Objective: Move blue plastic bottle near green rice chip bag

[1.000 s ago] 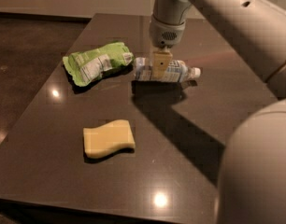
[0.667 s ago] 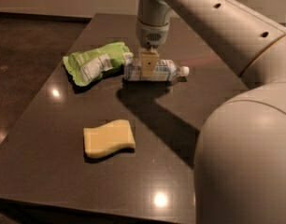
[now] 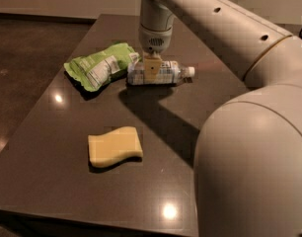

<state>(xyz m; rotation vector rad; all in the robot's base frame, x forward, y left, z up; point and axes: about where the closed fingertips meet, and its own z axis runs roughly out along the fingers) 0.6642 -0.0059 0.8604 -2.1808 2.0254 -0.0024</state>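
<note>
**A:** Entry one: edges and open room?

**B:** The dark counter (image 3: 52, 132) is listed with its left edge running diagonally and its near edge along the bottom. The green rice chip bag (image 3: 99, 65) is placed close to the left edge. Bare surface is noted between the bag and the yellow sponge (image 3: 114, 146), and around the sponge on all sides. The right side is hidden by the robot arm (image 3: 240, 132).

**A:** Entry two: containers?

**B:** The blue plastic bottle (image 3: 168, 73) is laid on its side, white cap to the right, base just beside the bag's right end; contact cannot be told. Its contents cannot be made out. The bag is wrinkled, label panel up.

**A:** Gripper?

**B:** The gripper (image 3: 152, 69) is lowered from above onto the bottle's middle, and the fingers are opening at the bottle.
</note>
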